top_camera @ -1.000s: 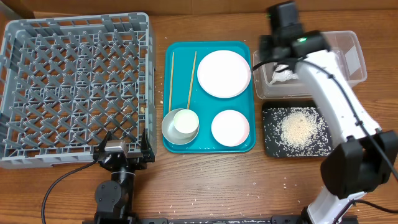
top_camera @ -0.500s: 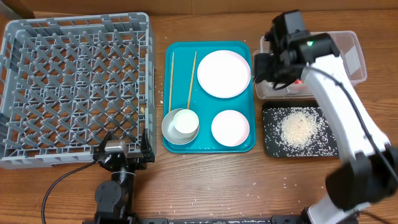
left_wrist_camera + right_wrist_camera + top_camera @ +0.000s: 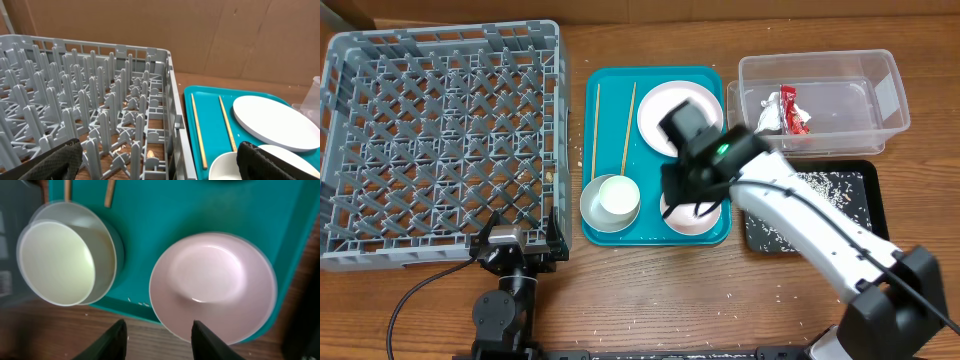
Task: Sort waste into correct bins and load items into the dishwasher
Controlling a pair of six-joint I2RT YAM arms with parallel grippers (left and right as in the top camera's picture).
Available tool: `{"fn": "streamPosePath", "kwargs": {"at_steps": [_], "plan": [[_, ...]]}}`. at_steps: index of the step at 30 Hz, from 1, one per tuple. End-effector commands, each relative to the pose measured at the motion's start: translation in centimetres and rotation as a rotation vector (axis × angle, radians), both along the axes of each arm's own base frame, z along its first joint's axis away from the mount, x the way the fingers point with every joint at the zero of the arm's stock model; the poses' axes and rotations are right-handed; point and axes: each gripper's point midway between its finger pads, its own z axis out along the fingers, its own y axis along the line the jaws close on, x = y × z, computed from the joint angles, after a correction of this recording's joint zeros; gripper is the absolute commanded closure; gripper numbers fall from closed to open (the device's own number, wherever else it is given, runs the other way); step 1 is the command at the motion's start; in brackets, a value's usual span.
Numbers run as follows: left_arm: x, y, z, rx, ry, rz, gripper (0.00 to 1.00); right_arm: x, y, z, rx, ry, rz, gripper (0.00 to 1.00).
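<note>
White bowl (image 3: 212,287) sits upright in a corner of the teal tray (image 3: 165,210), close beside the cup (image 3: 55,262). Your right gripper (image 3: 159,332) hangs over its rim, fingers part open and empty, probably to straddle the rim for a pinch. Red wrapper (image 3: 793,108) lies in the clear tub (image 3: 885,95). Left gripper (image 3: 160,160) rests wide beside the rack (image 3: 440,140).

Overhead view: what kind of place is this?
Probably a lab tabletop staged for dish clearing: a grey dish rack and teal serving tray on a wooden table, with a cardboard wall behind.

Right hand (image 3: 159,332) part open, left hand (image 3: 161,161) open
</note>
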Motion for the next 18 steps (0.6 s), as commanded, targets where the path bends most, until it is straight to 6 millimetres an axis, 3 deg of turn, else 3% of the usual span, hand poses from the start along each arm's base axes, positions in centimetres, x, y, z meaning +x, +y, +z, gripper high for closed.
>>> {"fn": "streamPosePath", "kwargs": {"at_steps": [1, 7, 16, 18], "plan": [[0.0, 0.1, 0.1, -0.015, -0.008, 0.002, 0.00, -0.7, 0.4, -2.3, -0.038, -0.036, 0.056, 0.56], [0.0, 0.1, 0.1, -0.015, -0.008, 0.002, 0.00, -1.3, 1.1, -5.3, -0.058, -0.097, 0.139, 0.50], [0.0, 0.1, 0.1, -0.015, -0.008, 0.002, 0.00, 0.0, 0.5, -8.8, -0.104, -0.149, 0.115, 0.61], [0.0, 0.1, 0.1, -0.015, -0.008, 0.002, 0.00, 0.0, 0.5, -9.3, -0.110, -0.141, 0.116, 0.69]]}}
